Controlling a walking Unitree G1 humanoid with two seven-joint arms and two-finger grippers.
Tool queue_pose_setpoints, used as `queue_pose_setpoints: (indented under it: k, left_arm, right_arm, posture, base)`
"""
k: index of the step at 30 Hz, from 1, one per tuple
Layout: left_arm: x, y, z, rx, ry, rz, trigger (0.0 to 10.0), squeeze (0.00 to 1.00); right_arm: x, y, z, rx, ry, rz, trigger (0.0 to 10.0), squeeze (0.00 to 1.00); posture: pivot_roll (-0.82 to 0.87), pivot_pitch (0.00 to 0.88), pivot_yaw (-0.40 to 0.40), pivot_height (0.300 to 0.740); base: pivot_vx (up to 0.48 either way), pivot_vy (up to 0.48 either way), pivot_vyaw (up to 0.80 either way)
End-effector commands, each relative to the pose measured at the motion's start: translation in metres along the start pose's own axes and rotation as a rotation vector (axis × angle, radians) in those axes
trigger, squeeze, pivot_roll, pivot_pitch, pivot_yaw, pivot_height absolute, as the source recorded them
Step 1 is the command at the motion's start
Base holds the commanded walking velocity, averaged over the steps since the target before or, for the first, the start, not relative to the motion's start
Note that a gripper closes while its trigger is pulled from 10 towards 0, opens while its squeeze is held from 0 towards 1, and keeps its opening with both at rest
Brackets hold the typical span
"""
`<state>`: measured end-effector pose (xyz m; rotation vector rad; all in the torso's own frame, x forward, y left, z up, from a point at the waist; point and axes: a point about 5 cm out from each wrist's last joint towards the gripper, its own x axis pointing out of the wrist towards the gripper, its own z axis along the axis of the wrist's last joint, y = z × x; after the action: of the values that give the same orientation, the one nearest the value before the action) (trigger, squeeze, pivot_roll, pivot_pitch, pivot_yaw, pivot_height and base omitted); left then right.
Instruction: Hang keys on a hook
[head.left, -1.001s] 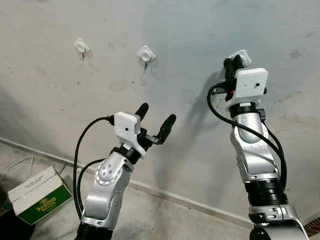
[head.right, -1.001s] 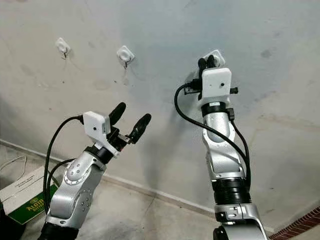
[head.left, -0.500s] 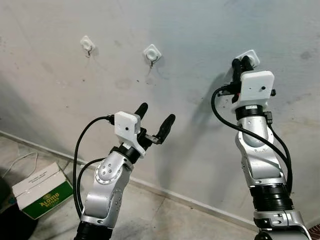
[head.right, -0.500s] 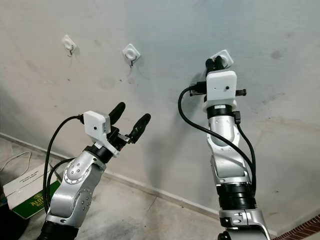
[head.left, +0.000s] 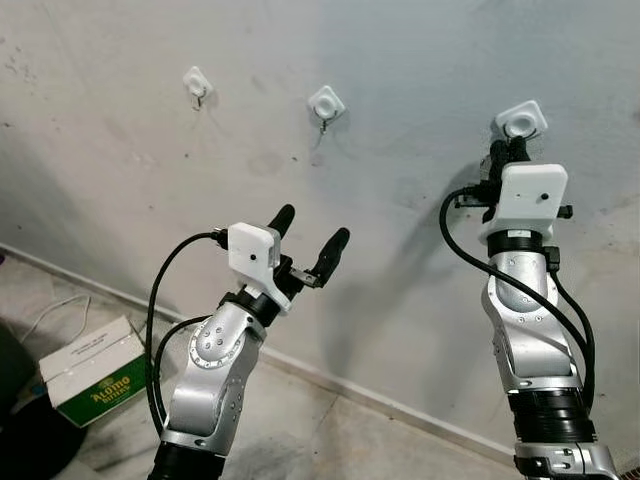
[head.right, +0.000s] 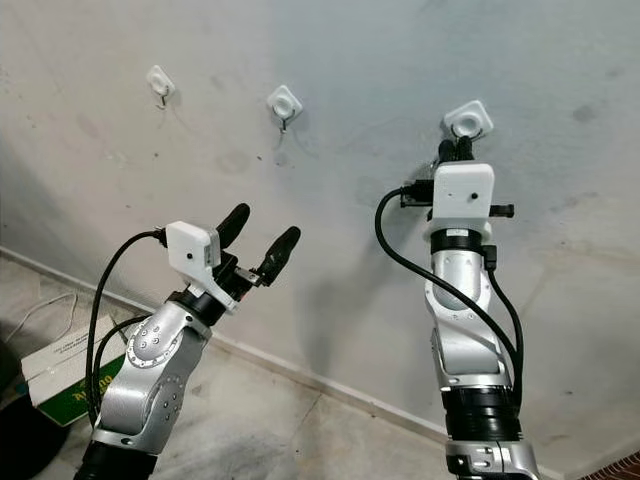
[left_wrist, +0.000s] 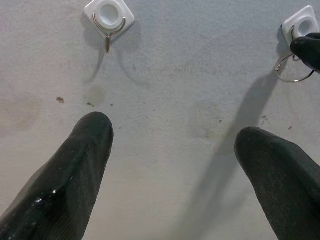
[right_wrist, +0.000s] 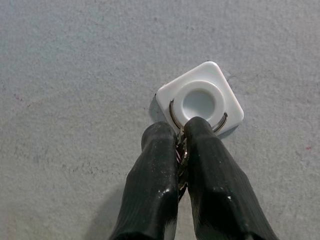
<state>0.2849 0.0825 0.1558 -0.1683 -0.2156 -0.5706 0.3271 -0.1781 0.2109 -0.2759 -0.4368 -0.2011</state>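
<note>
Keys (right_wrist: 181, 152) are pinched between the two fingers of my right gripper (right_wrist: 182, 131), whose tips touch the lower edge of the white hook (right_wrist: 200, 101) on the wall (head.left: 420, 60). My left gripper (head.left: 310, 235) hangs lower with fingers spread, grasping nothing.

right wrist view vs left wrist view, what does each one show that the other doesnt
Right wrist view alone: the right gripper shut on the key ring, fingertips at the right hook's wire. Left wrist view alone: the middle hook bare, the left gripper's fingers spread, and the key ring's loop hanging at the right hook. Shared: the right hook, the key ring and the grey wall.
</note>
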Motion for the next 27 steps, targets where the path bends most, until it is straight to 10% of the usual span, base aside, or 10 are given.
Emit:
queue_pose_setpoints:
  k: [1,23,27]
  left_arm:
    - [0.0,0.001,-0.001,0.025,0.014,-0.003,10.0,0.0]
    - [0.0,0.003,-0.003,0.014,0.024,0.012,10.0,0.0]
    - [0.0,0.003,-0.004,0.011,0.028,0.013,10.0,0.0]
  right_arm:
    - [0.005,-0.014,0.007,-0.022,-0.023,-0.054,10.0,0.0]
    - [0.017,-0.048,0.011,0.032,0.019,-0.21,10.0,0.0]
    - [0.022,-0.052,0.017,0.158,0.041,-0.236,10.0,0.0]
  posture:
    - [-0.05,0.0,0.108,0.74]
    - [-0.06,0.0,0.116,0.74]
    - [-0.05,0.0,0.117,0.74]
  base:
    - [0.0,0.0,0.0]
    - [0.0,0.0,0.0]
    - [0.0,0.0,0.0]
